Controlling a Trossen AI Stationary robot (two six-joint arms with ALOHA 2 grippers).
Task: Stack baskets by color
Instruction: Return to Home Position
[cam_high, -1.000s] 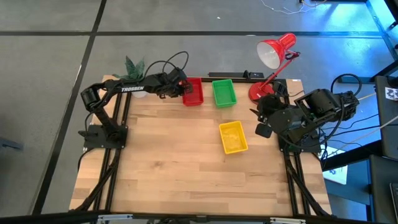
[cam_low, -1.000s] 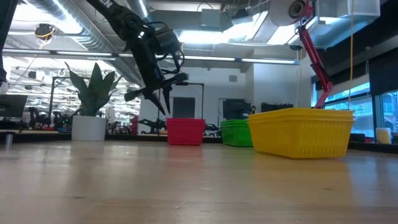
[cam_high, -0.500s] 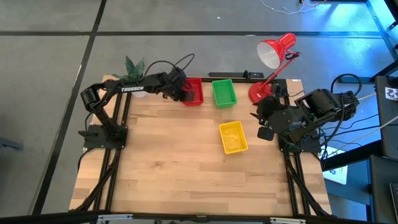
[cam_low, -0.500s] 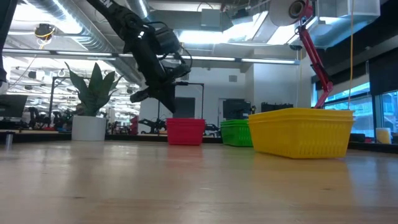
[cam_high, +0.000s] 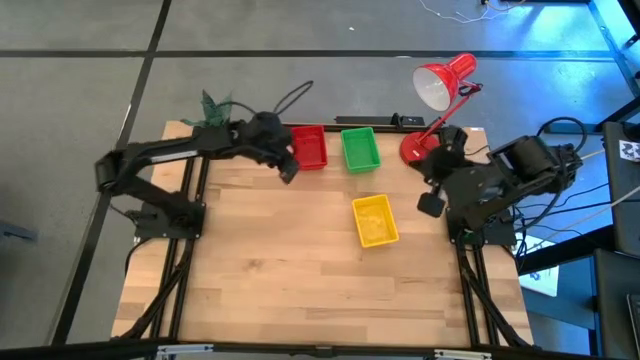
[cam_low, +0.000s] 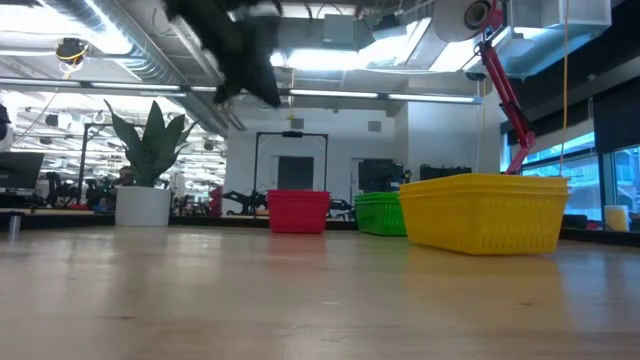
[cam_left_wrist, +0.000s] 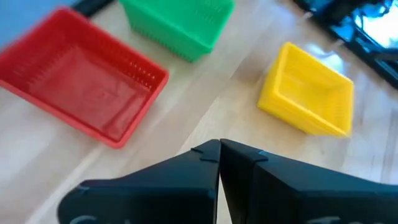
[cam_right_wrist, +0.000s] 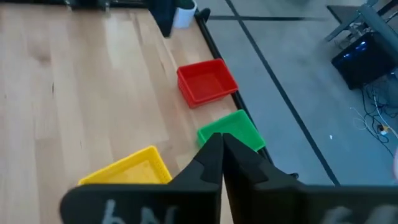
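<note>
Red baskets (cam_high: 311, 147) sit at the far edge of the wooden table (cam_high: 270, 285), showing from above as a single rectangle; how many are nested there I cannot count. Green baskets (cam_high: 360, 149) stand just beside them, towards the lamp, with a narrow gap between the two colours. Yellow baskets (cam_high: 374, 220) lie nearer the table's middle, well apart from the green ones and turned a little askew; in the low view they are the closest to the camera, with the red and green ones behind.

My left gripper (cam_high: 288, 170) hangs over the table just beside the near corner of the red baskets, touching nothing; its fingers (cam_left_wrist: 186, 163) are pressed together with only a thin seam between them, and they hold nothing. The low view shows it as a blur, high above the wood.

My right gripper (cam_high: 430, 205) waits at the table's right edge, beside the yellow baskets and near the foot of the red desk lamp (cam_high: 440, 85); its fingers (cam_right_wrist: 249, 163) are likewise together and empty.

At the far left corner stands a potted plant (cam_high: 212, 105).
</note>
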